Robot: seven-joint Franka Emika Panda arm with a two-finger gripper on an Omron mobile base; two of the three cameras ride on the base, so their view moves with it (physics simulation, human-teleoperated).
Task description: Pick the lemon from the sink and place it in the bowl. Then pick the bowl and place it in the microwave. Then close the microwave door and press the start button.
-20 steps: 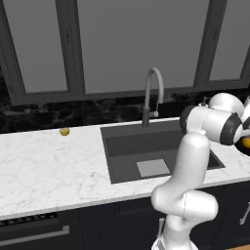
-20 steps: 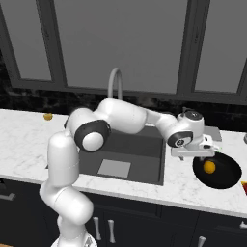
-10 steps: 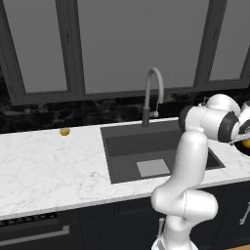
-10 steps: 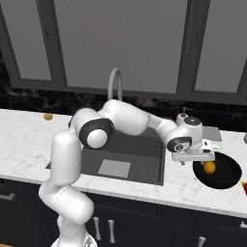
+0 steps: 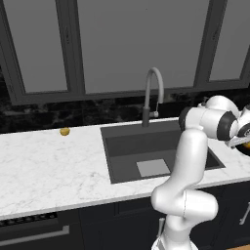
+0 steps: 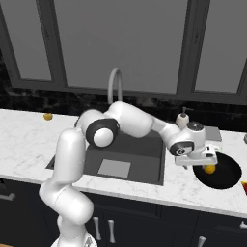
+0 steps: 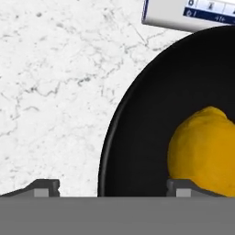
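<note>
I am reaching my arm across the sink (image 6: 126,155) toward the right end of the tabletop (image 6: 29,140), and my pincer (image 6: 206,160) is hanging over the left rim of the bowl (image 6: 227,174). In the hand view my 2 fingertips (image 7: 46,186) are standing wide apart, one over bare marble and the other at the lemon (image 7: 207,146), with nothing gripped between them. The lemon is lying inside the bowl, in its left part, just below my pincer. The bowl is sitting on the tabletop near its front edge, just right of the sink. A pale box with a dark label (image 7: 193,13) is lying just beyond the bowl's rim. A small yellow ball (image 5: 64,131) is resting on the tabletop near the back wall, well left of the sink.
</note>
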